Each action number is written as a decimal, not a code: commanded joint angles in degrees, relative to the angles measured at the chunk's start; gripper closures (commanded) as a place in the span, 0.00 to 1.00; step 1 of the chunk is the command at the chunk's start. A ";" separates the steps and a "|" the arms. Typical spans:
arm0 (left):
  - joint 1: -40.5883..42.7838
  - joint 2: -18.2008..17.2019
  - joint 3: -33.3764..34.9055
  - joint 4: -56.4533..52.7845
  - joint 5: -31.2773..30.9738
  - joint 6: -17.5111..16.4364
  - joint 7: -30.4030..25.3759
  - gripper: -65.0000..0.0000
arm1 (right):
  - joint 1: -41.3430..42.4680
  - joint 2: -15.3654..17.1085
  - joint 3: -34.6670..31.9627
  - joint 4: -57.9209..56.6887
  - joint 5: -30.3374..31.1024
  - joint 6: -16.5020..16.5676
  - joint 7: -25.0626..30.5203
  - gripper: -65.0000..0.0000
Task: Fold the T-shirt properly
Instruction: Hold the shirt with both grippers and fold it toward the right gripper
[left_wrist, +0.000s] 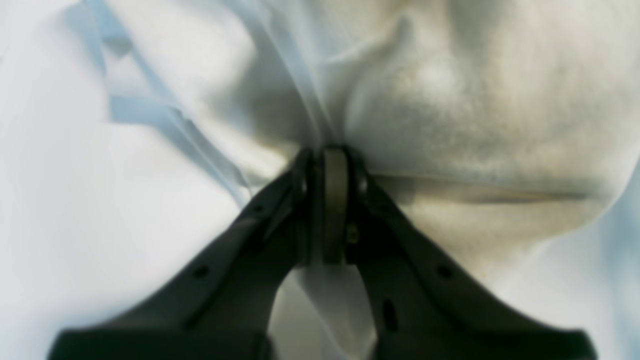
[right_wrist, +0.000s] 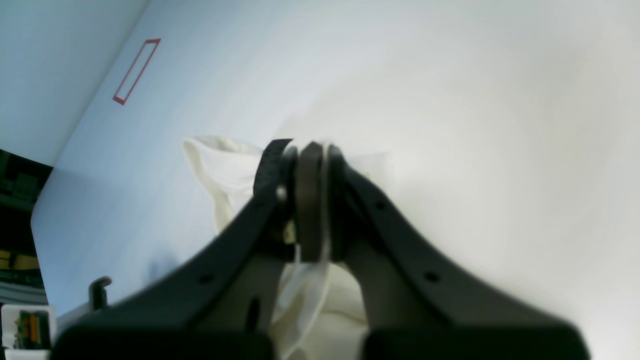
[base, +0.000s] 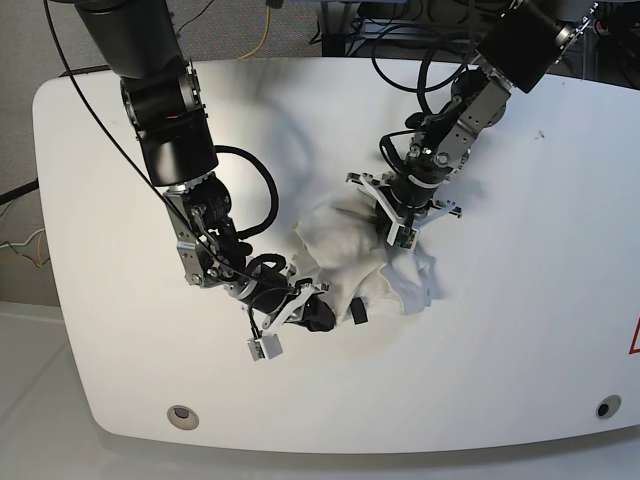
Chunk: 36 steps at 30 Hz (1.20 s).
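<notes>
Base view: crumpled T-shirt (base: 370, 255) on table (base: 520, 330), both arms' fingers (left_wrist: 334, 165) seemingly clamped on its cloth.

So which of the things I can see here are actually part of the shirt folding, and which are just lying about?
Part of the job:
- T-shirt, white, bunched up on the table
- left hand, shut on the T-shirt
- right hand, shut on the T-shirt's edge

Just there:
- white table
- red rectangle marking on the table
- cables behind the table

Both wrist views are being blurred close-up; soft shadows are being cast beside the T-shirt (base: 360, 260), evenly lit.
</notes>
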 joint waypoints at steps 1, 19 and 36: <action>3.04 -1.31 1.03 -2.08 -2.83 0.76 14.43 0.96 | 2.07 0.34 0.40 0.84 1.13 0.31 1.78 0.99; 5.41 -3.69 4.72 -1.99 -2.83 0.93 14.43 0.96 | 5.23 0.51 0.13 0.75 1.13 0.23 2.92 0.99; 5.41 -3.95 4.81 -1.99 -2.83 0.93 14.43 0.96 | 6.29 0.16 0.40 0.84 1.22 0.14 3.27 0.99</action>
